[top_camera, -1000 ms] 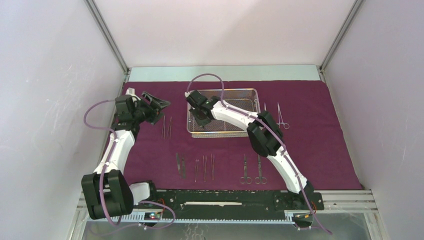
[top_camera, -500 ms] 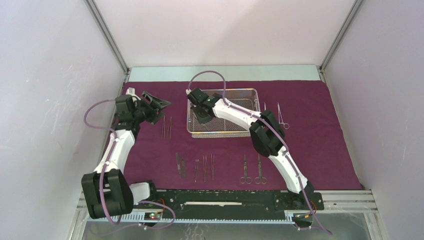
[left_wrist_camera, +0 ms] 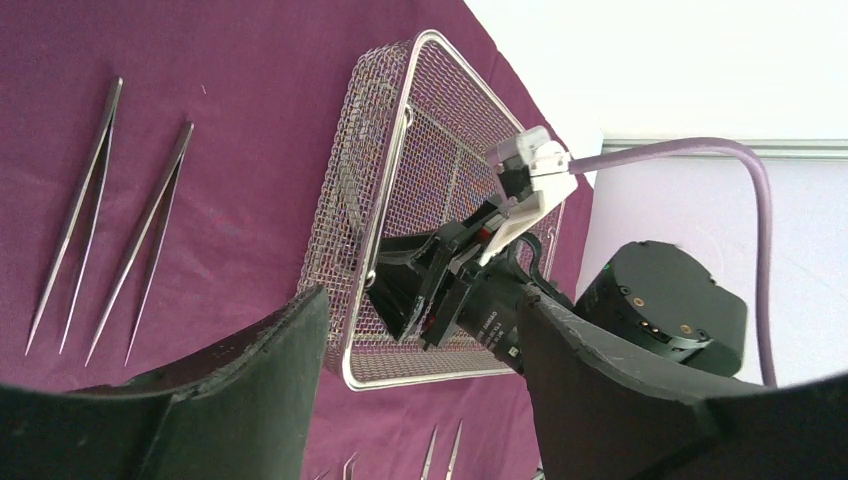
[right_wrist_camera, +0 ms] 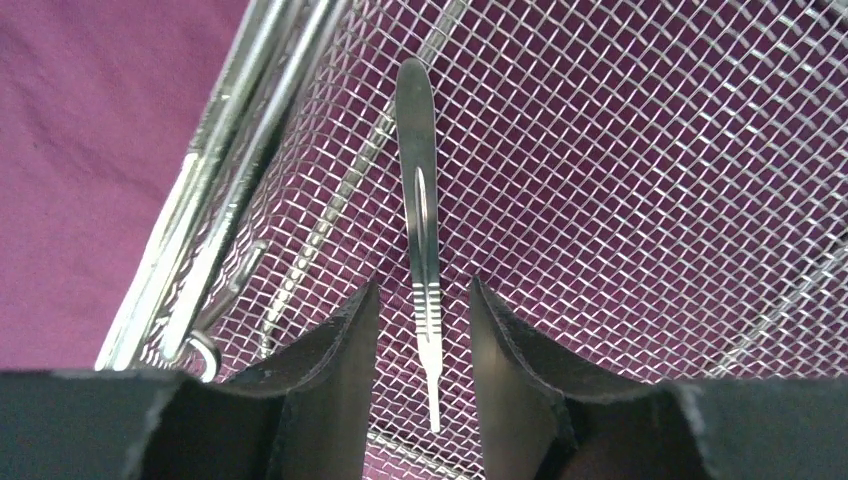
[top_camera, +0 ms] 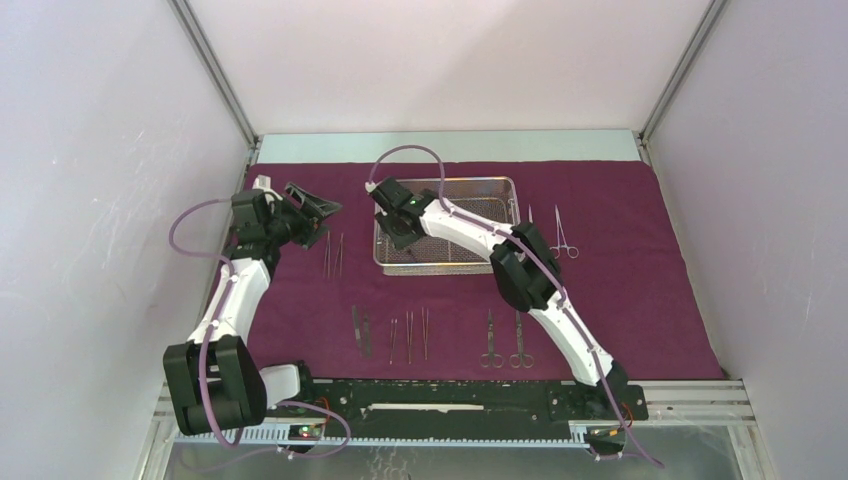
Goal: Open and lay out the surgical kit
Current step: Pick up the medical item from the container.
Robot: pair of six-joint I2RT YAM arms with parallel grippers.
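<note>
The maroon cloth (top_camera: pixel 640 300) lies spread flat, with the wire-mesh tray (top_camera: pixel 480 181) on it at the middle back. My right gripper (top_camera: pixel 400 235) is down in the tray's left end. In the right wrist view it (right_wrist_camera: pixel 423 285) is open, its fingers standing either side of a slim steel scalpel handle (right_wrist_camera: pixel 420 200) that lies flat on the mesh (right_wrist_camera: pixel 650 180) and touches neither finger. My left gripper (top_camera: pixel 325 212) hangs open and empty left of the tray, above two tweezers (top_camera: pixel 333 255). Those tweezers (left_wrist_camera: pixel 110 105) and the tray (left_wrist_camera: pixel 345 200) show in the left wrist view.
A row of instruments lies along the cloth's near part: flat handles (top_camera: pixel 360 330), tweezers (top_camera: pixel 408 335) and two ring-handled scissors (top_camera: pixel 505 342). A clamp (top_camera: pixel 565 235) lies right of the tray. Enclosure walls stand close on both sides.
My right gripper has gone from shut to open, and its wrist has shifted slightly toward the tray's left end. The left arm has not moved.
</note>
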